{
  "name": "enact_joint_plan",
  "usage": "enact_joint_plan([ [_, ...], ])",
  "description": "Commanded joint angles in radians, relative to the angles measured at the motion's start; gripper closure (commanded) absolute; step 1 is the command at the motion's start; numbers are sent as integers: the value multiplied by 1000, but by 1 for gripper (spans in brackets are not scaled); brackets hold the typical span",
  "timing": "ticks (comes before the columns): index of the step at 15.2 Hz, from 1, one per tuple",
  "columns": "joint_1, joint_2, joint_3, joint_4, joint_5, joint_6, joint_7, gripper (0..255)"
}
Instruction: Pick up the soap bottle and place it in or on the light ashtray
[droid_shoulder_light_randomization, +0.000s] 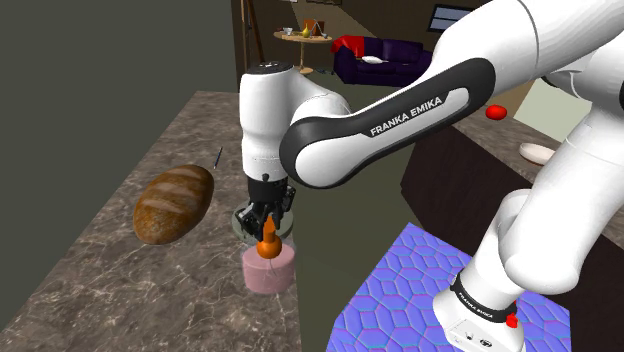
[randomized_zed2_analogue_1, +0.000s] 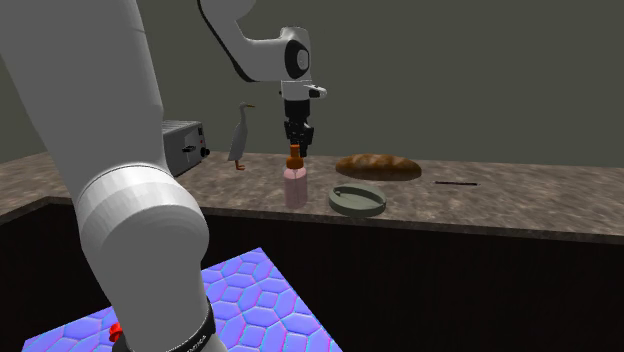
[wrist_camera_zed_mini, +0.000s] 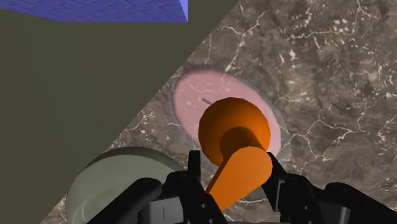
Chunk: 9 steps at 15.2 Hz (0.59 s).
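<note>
The soap bottle (droid_shoulder_light_randomization: 268, 268) has a pale pink body and an orange pump (wrist_camera_zed_mini: 232, 130). It stands upright on the marbled counter (droid_shoulder_light_randomization: 120, 290) near the front edge. My gripper (droid_shoulder_light_randomization: 268, 226) comes down from above, its black fingers (wrist_camera_zed_mini: 195, 167) shut on the orange pump's spout. The light ashtray (randomized_zed2_analogue_1: 357, 199) is a round grey-green dish. It lies on the counter right beside the bottle, to its right in the second exterior view. In the shoulder view the ashtray's rim (droid_shoulder_light_randomization: 240, 222) shows just behind the bottle.
A brown bread loaf (droid_shoulder_light_randomization: 173, 203) lies beyond the ashtray. A thin dark stick (randomized_zed2_analogue_1: 455, 183) lies farther along the counter. A toaster (randomized_zed2_analogue_1: 183, 143) and a grey bird figure (randomized_zed2_analogue_1: 240, 135) stand at the back. The counter edge drops to a dark cabinet front.
</note>
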Motion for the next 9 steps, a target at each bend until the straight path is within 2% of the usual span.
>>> enact_joint_plan([
  [1, 0, 1, 0, -1, 0, 0, 0, 255],
  [7, 0, 1, 0, -1, 0, 0, 0, 255],
  [9, 0, -12, -1, 15, 7, -26, -5, 255],
])
